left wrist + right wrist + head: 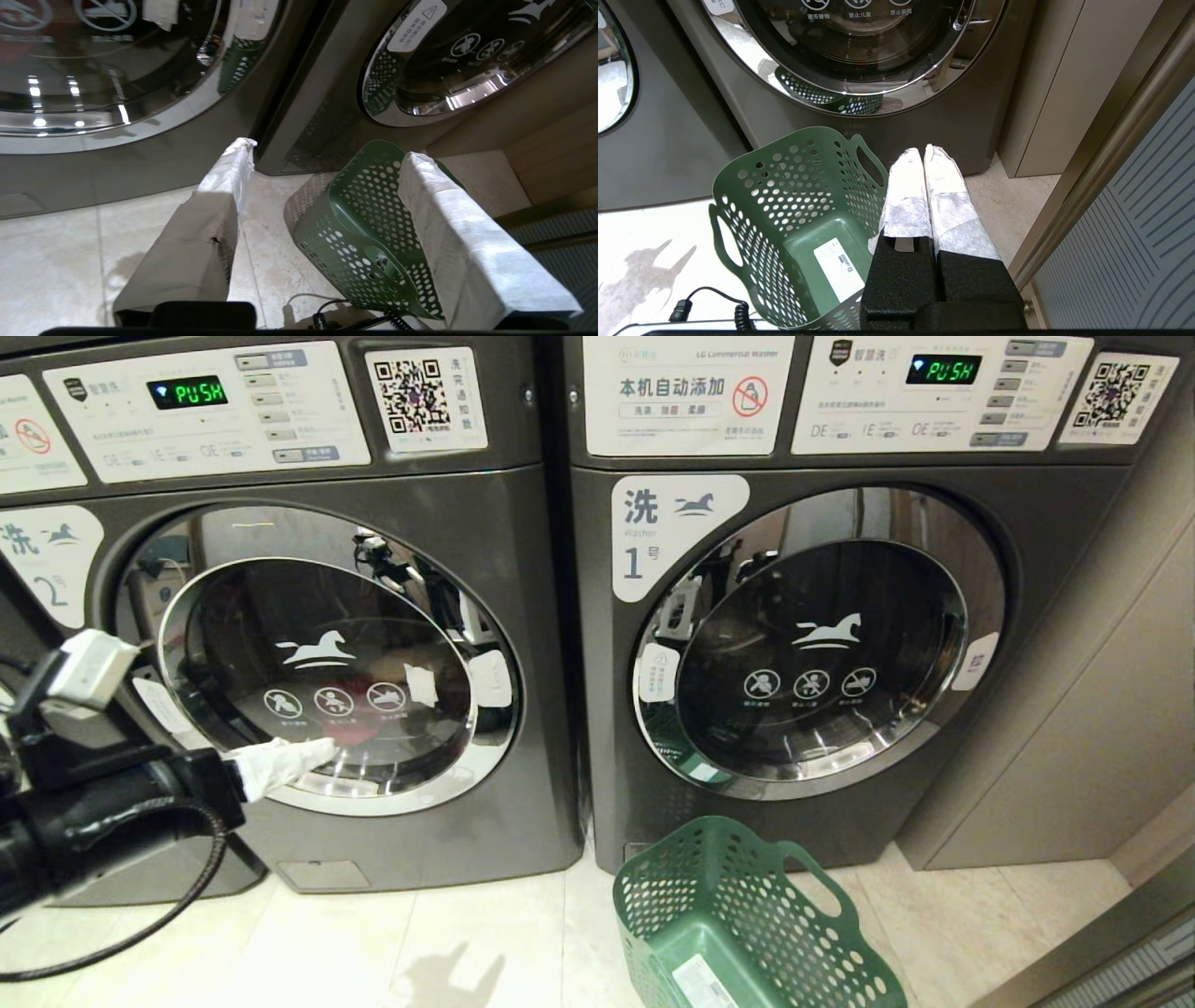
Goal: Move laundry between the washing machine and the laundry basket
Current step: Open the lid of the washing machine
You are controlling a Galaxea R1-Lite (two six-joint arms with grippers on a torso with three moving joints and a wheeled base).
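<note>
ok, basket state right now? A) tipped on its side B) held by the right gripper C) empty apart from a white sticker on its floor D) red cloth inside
C: the right wrist view looks straight into the laundry basket, standing upright on the floor, and shows only the white sticker inside; the right gripper is shut beside it, holding nothing.

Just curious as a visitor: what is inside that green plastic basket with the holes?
The green perforated plastic basket holds no laundry: only a white sticker on its floor. The nearest corner is hidden behind the right gripper.
</note>
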